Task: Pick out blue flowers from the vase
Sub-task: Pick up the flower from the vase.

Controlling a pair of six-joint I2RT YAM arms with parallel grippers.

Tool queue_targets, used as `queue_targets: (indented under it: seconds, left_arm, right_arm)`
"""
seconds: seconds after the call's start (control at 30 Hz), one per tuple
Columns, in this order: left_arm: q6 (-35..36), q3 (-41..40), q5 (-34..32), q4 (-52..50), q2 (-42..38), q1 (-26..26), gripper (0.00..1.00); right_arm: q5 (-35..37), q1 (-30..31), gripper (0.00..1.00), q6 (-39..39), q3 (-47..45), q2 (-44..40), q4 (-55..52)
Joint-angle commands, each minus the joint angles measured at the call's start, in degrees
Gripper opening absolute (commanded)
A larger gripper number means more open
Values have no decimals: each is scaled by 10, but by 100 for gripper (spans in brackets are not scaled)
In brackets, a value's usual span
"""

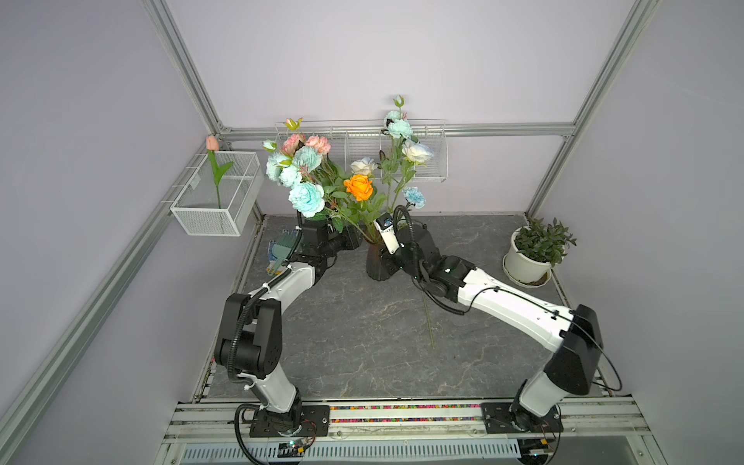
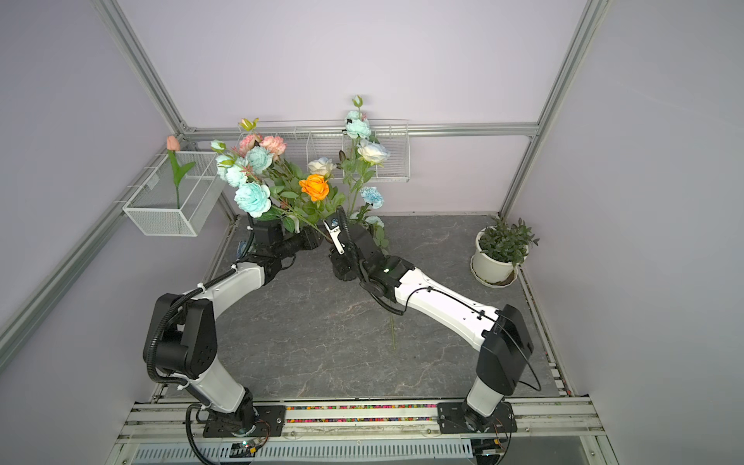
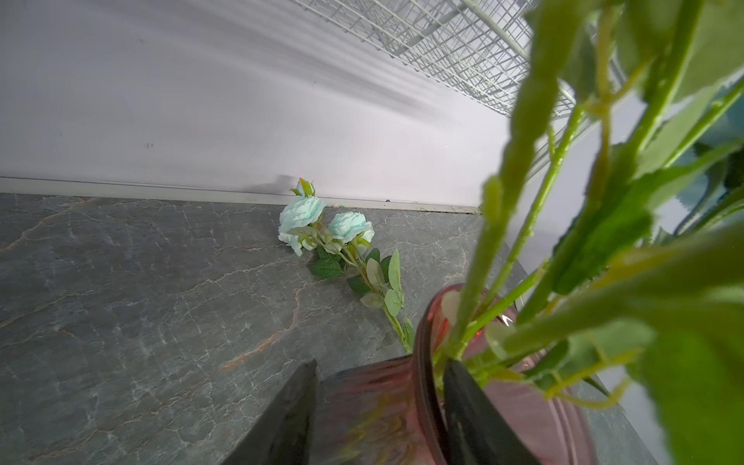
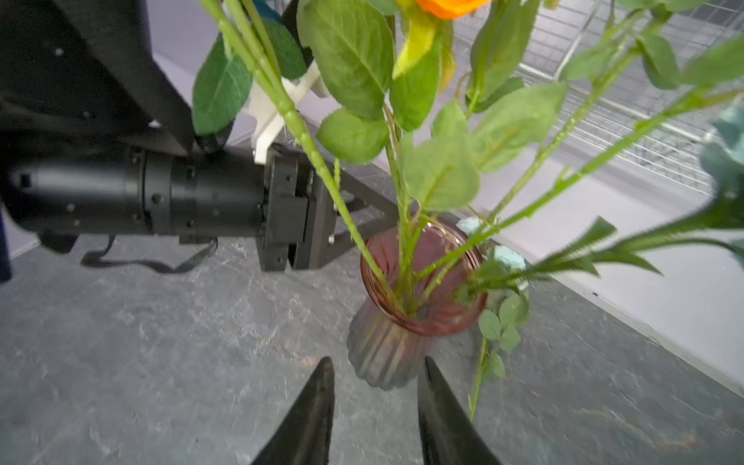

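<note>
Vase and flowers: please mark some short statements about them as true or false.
1. The vase stands upright on the table. True.
2. The orange rose lies on the table. False: it stands in the vase.
3. A blue flower lies on the table beside the vase. True.
4. The right gripper is shut on a stem. False: its jaws stand apart with nothing between them.
5. The left gripper has one finger inside the vase's rim and one outside. True.
6. The pink tulip stands in the vase. False: it stands in the white mesh basket.
</note>
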Motion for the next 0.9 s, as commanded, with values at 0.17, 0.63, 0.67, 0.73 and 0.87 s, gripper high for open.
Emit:
queue_targets:
  seconds: [0.17,0.63,0.67,0.73,0.87]
  left_arm:
    - [-8,4,7,3,-2,-4,51]
    - [-5,2,4,2,0,-4,48]
    - [-5,2,4,1,0,-4,48]
    - [-1,4,4,-4,-1,-4,48]
    - [1,6,5,-6,-2,-4,48]
  right_arm:
    - [-20,3,31,-32,111,88,51]
    - [-40,3,28,-26,192,148,29]
    - [-42,2,28,-28,196,153,29]
    - [-43,2,28,-30,206,160,27]
    - [-37,1,27,-37,229,180,27]
